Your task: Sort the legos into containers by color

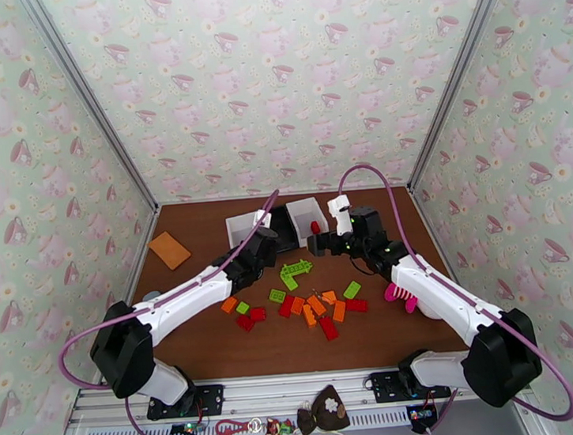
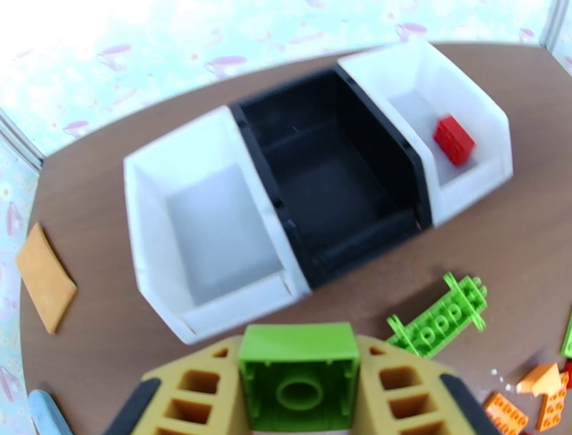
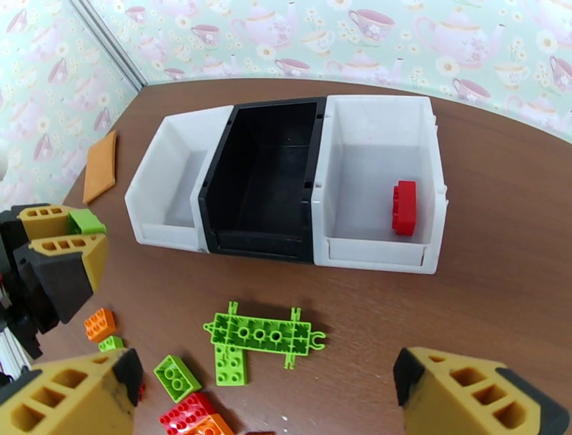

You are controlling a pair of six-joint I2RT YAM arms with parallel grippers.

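Lego (image 2: 299,375), green, pinched in left gripper (image 2: 297,361), plain from wrist; right gripper (image 3: 266,370) spread.

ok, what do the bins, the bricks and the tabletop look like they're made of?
Left white bin and right white bin: moulded plastic by the look, thin walls, soft sheen. Black bin: same shape, likely the same plastic. Green brick, red brick: hard glossy plastic, crisp moulded studs and tube. Tabletop: brown, matte; wood-look board or laminate, can't tell which.

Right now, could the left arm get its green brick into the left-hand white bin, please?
Probably yes: the left arm's fingers, shut on the green brick, hover just in front of the empty left white bin, with nothing between.
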